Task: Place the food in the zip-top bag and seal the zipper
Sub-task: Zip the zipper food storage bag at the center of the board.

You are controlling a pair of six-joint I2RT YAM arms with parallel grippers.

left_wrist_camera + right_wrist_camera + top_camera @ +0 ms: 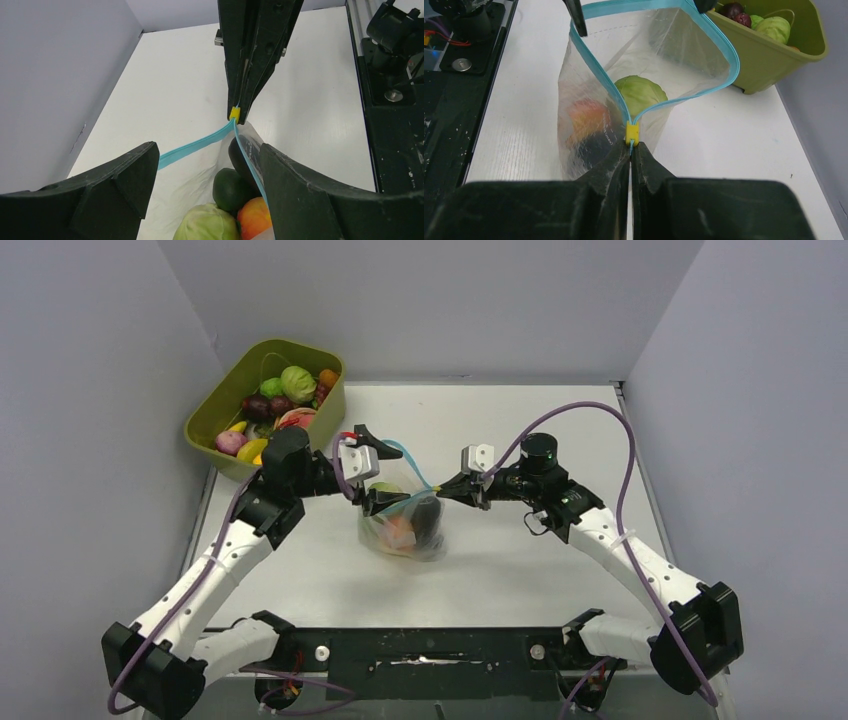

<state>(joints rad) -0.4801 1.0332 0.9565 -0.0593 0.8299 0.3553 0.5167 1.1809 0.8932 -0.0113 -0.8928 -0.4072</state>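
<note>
Here, your one clear floppy zip-top bag (589, 115) hangs between both grippers, holding at least four toy foods (255, 215), one a green cabbage (640, 92). Your right gripper (630, 150) pinches its teal zipper strip (724, 50); your left gripper (207, 150) is spread at the mouth. One olive-green tub (225, 390) holds more.

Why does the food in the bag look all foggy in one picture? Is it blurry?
Right wrist view: the peach and a dark piece look hazy through the plastic of the zip-top bag; the cabbage, seen through the open mouth, is clear. Left wrist view: the food is sharp. Top view: even light, faint shadows.
</note>
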